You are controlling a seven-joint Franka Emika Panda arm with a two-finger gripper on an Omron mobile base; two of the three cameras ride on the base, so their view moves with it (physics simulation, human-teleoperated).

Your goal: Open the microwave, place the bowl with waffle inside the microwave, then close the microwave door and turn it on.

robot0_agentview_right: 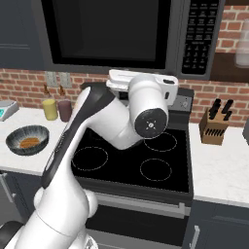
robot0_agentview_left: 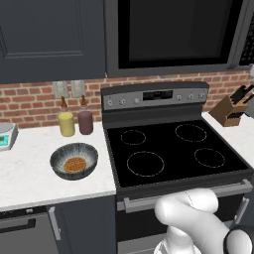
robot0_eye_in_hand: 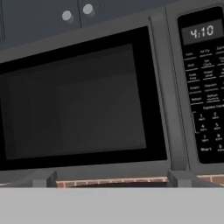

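Observation:
The microwave hangs above the stove, and its door with the black glass window is shut. To the right of the door is the keypad. My gripper faces the door from a short way off, a little below its lower edge. It is open, with nothing between the fingertips. The grey-blue bowl stands on the white counter left of the stove. The golden waffle lies inside it.
A black stove sits under the microwave. A yellow jar and a maroon jar stand by the brick wall behind the bowl. A knife block is on the right counter and a scale at far left.

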